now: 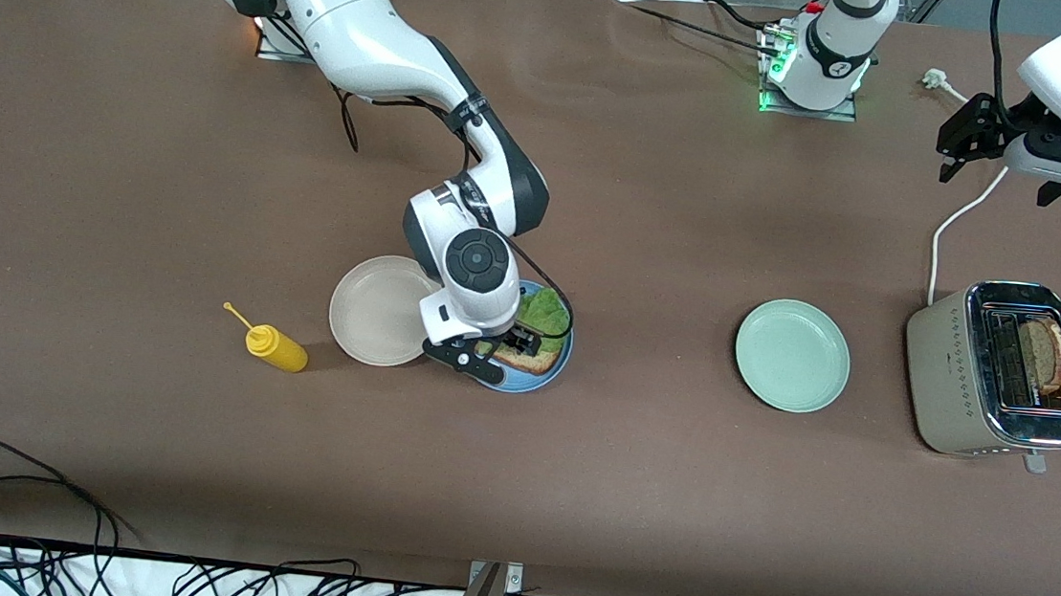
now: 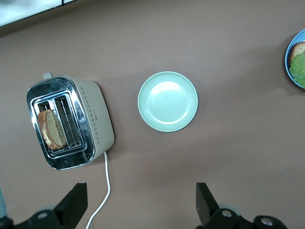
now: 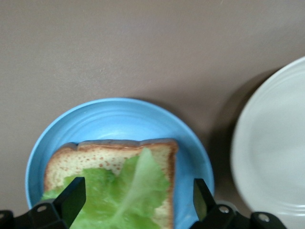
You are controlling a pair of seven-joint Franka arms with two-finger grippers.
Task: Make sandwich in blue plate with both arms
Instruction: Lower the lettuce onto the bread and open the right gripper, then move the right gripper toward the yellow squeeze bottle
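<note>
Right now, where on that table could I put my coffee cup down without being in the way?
Bare table lies between the blue plate and the mint-green plate. It is crowded where the right end effector hangs over the sandwich, with the beige plate and mustard bottle beside.

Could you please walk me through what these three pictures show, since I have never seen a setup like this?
Two white robot arms work at a brown table. One picture looks down from across the table; the other two come from cameras on each arm's wrist. The right gripper hangs open over the blue plate, where lettuce lies on a bread slice; it holds nothing. The left gripper waits open and empty above the toaster, which holds a second slice. Also on the table: a beige plate, a mint-green plate and a yellow squeeze bottle.
</note>
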